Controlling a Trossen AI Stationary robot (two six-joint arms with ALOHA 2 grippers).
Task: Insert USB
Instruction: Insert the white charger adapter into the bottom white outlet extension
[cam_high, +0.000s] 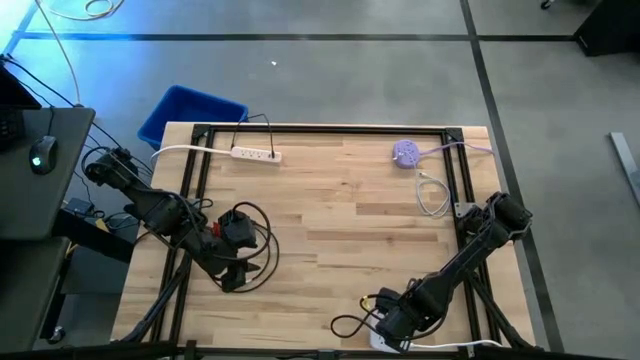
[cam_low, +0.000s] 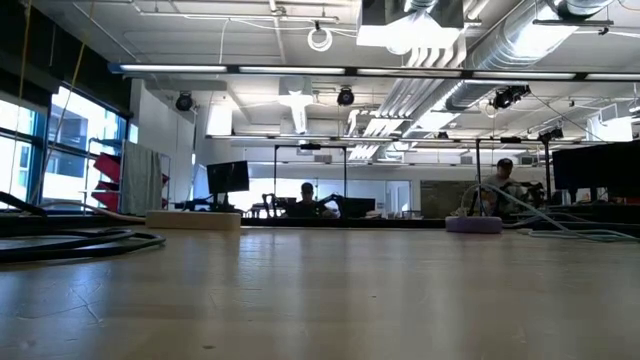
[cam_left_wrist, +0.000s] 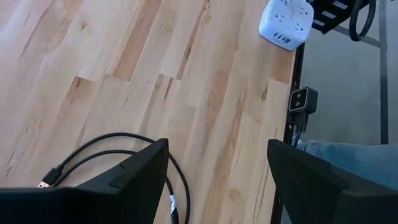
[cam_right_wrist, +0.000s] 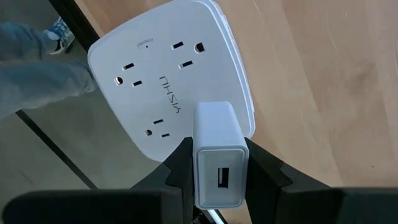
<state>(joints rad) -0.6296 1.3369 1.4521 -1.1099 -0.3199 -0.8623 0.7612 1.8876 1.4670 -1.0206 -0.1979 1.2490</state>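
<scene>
A white charger cube (cam_right_wrist: 217, 155), its USB port (cam_right_wrist: 219, 177) facing the right wrist camera, sits in my right gripper (cam_right_wrist: 217, 148) just over a flat white multi-outlet block (cam_right_wrist: 168, 87). That block lies at the table's near edge (cam_high: 383, 342); whether the cube is plugged into it is hidden. My left gripper (cam_left_wrist: 217, 149) is open and hovers over a coiled black USB cable (cam_high: 247, 238) on the table's left side (cam_high: 232, 278). The cable's metal plug (cam_left_wrist: 45, 183) lies on the wood beside the fingers. My right gripper pinches the white charger cube between its two fingers, one on each of two opposite side faces (cam_right_wrist: 200, 140). The port face points back toward the wrist. The cube's far end is hidden behind the cube, so I cannot tell if it meets the outlet block.
On the far side lie a long white power strip (cam_high: 256, 154) and a purple round hub (cam_high: 405, 152) with a white cable (cam_high: 432, 196). A blue bin (cam_high: 190, 112) stands beyond the far left corner. A person's jeans-clad leg (cam_left_wrist: 348, 155) shows past the near edge.
</scene>
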